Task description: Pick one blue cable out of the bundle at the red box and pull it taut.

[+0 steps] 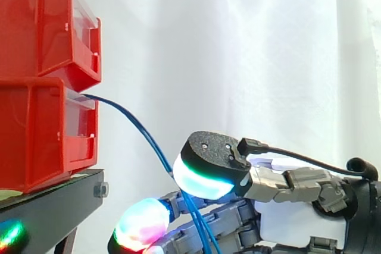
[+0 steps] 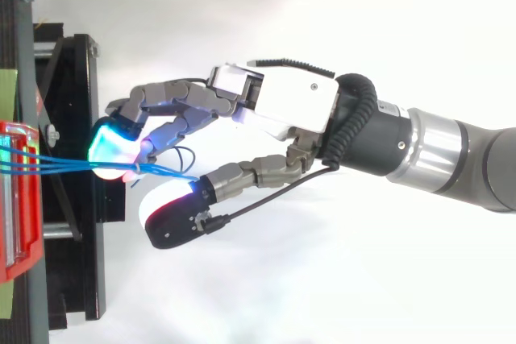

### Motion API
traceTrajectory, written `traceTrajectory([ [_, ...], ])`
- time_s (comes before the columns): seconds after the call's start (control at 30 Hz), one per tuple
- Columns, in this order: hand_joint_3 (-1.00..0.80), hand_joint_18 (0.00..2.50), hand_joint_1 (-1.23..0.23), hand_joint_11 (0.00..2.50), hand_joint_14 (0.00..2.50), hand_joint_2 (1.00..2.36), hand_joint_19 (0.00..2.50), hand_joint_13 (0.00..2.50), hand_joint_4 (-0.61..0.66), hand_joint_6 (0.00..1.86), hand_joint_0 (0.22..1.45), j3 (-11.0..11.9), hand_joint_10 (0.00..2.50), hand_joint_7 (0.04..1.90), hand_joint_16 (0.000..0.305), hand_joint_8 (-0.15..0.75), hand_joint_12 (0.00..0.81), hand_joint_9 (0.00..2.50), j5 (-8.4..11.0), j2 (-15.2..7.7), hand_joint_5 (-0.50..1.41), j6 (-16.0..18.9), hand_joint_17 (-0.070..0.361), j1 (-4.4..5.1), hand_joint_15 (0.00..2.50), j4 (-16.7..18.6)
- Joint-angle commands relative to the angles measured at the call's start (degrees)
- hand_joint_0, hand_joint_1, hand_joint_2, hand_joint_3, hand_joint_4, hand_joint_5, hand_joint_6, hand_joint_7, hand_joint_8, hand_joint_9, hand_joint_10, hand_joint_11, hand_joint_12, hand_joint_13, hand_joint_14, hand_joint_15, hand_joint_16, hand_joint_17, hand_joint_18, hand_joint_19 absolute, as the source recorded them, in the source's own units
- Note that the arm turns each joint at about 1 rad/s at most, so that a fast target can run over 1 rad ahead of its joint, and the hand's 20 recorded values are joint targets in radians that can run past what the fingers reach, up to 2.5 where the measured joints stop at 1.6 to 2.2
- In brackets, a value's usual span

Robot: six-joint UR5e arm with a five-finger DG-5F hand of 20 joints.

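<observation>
Several thin blue cables [image 1: 140,127] leave the lower red box [image 1: 44,135] and sag down to the right in an arc. They drop into the gap between the thumb and the fingers of my hand [image 2: 282,106], which comes in from the right, low beside the stand. In the top view the cables [image 2: 64,165] run from the red box [image 2: 16,207] past a cyan-glowing fingertip [image 2: 111,147] toward the thumb. The thumb pad [image 1: 202,179] sits just above them, and a multicoloured fingertip [image 1: 143,221] lies below. Thumb and fingers stand apart, loosely bent, and the cables hang slack.
Two red bins [image 1: 41,25] are stacked on a black stand [image 1: 53,206] at the left, before a white curtain. The stand's black frame [image 2: 81,118] lies just left of the fingertips. Open room lies to the right of the stand.
</observation>
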Motion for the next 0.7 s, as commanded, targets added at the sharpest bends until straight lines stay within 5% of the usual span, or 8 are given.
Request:
traceTrajectory([
  [0.0, -0.50, 0.25, -0.67, 0.34, 0.00, 1.00, 0.13, 0.28, 0.34, 0.50, 0.55, 0.00, 0.01, 1.12, 0.056, 0.345, 0.356, 0.58, -0.02, 0.00, -0.11, 0.63, 0.126, -0.22, 0.10, 0.05],
  [0.27, -0.39, 0.26, -0.71, 0.34, 0.00, 1.01, 0.12, 0.30, 0.24, 0.53, 0.61, 0.53, 0.01, 1.23, 0.054, 0.343, 0.348, 0.60, -2.21, 0.43, -0.10, 2.91, 0.122, -0.66, 0.10, -0.39],
  [0.67, -0.23, 0.26, -0.76, 0.35, 0.00, 1.02, 0.11, 0.28, 0.20, 0.79, 0.61, 0.53, 0.01, 0.88, 0.054, 0.337, 0.350, 0.57, -3.53, 0.52, -0.17, 3.00, 0.122, -0.84, 0.10, -0.57],
])
